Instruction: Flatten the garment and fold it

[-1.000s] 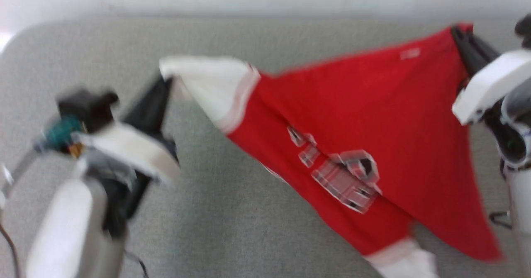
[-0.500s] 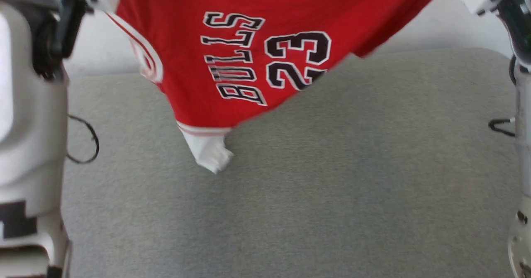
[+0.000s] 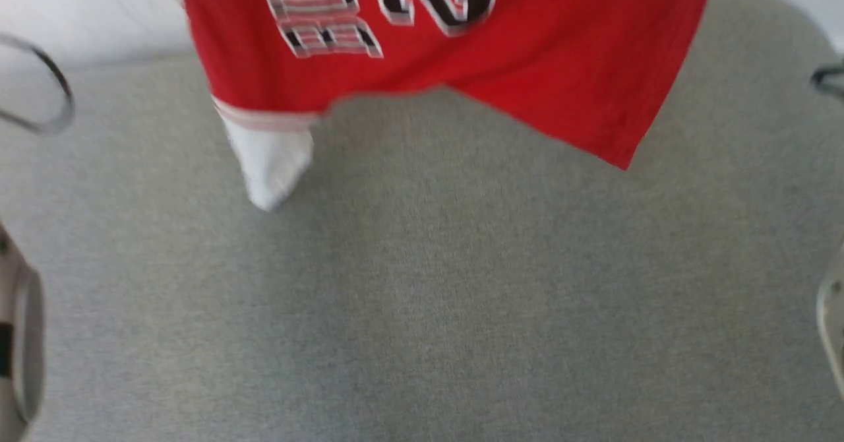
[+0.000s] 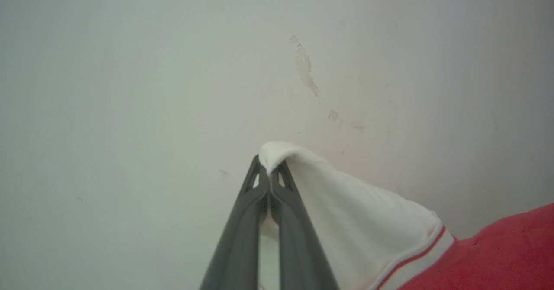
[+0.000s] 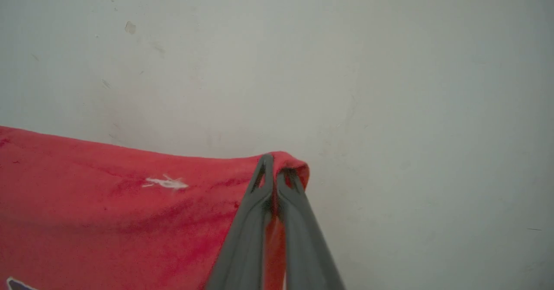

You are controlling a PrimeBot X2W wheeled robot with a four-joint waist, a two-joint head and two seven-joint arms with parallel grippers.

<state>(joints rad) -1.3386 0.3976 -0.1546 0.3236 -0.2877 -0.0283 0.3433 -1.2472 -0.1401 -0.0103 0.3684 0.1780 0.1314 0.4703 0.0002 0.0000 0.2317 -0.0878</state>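
Note:
The garment (image 3: pixel 560 66), a red shirt with black white-outlined numerals, hangs in the air above the grey surface, its top cut off by the head view's upper edge. One white sleeve (image 3: pixel 267 158) dangles at its lower left and a red corner points down at the right. In the left wrist view my left gripper (image 4: pixel 269 173) is shut on the tip of a white sleeve (image 4: pixel 346 207). In the right wrist view my right gripper (image 5: pixel 275 173) is shut on a red edge of the garment (image 5: pixel 108 203), which stretches away to the left.
A grey fabric-covered surface (image 3: pixel 428 297) spreads below the hanging shirt, with a white wall (image 4: pixel 130 86) behind it. Pale parts of my arms show at the head view's lower left (image 3: pixel 16 349) and right edges, with a dark cable loop (image 3: pixel 46 92) at upper left.
Both arms have lifted the garment off the surface and hold it spread and hanging. The head view has shifted, so the shirt now sits higher in it.

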